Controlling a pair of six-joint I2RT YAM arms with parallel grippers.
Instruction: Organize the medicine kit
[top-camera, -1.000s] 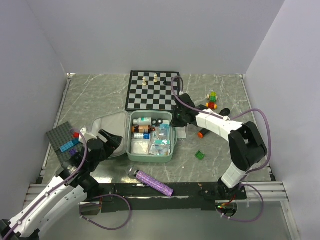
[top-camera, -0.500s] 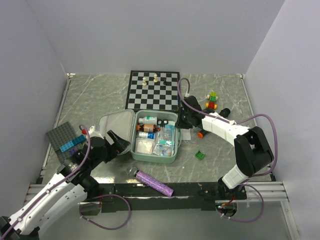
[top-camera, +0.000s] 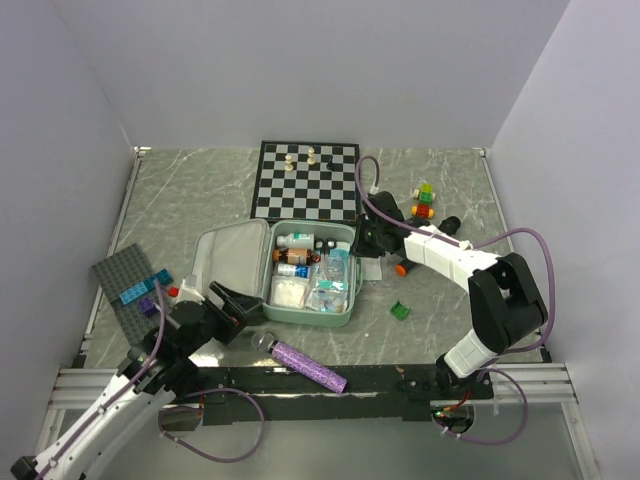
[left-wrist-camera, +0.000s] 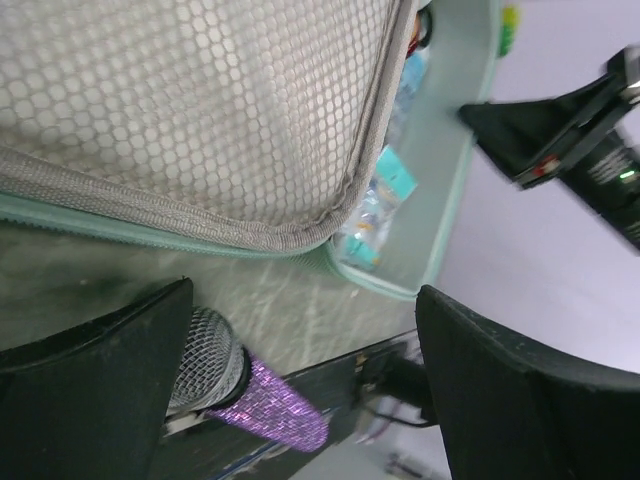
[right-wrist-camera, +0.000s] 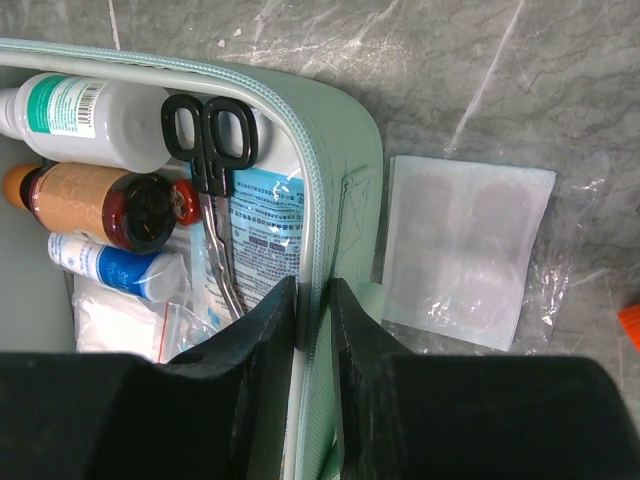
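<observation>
The medicine kit (top-camera: 346, 312) is a mint-green case lying open in the middle of the table, its grey mesh-lined lid (top-camera: 230, 262) folded out to the left. Inside are a white bottle (right-wrist-camera: 80, 108), a brown bottle (right-wrist-camera: 95, 205), black scissors (right-wrist-camera: 208, 150) and packets. My right gripper (top-camera: 358, 240) is shut on the kit's right rim (right-wrist-camera: 345, 150). A clear plaster packet (right-wrist-camera: 468, 250) lies just right of the kit. My left gripper (top-camera: 235, 305) is open and empty by the lid's near edge, above the purple microphone (left-wrist-camera: 215, 375).
A chessboard (top-camera: 306, 180) with a few pieces lies behind the kit. A dark grey studded plate (top-camera: 125, 285) with small bricks sits at the left. The purple microphone (top-camera: 305, 365) lies at the front edge. Small coloured bricks (top-camera: 424, 200) and a green block (top-camera: 399, 310) lie at the right.
The kit has shifted a little to the right with my right gripper on its rim. My left arm has pulled back toward the near edge, off the lid.
</observation>
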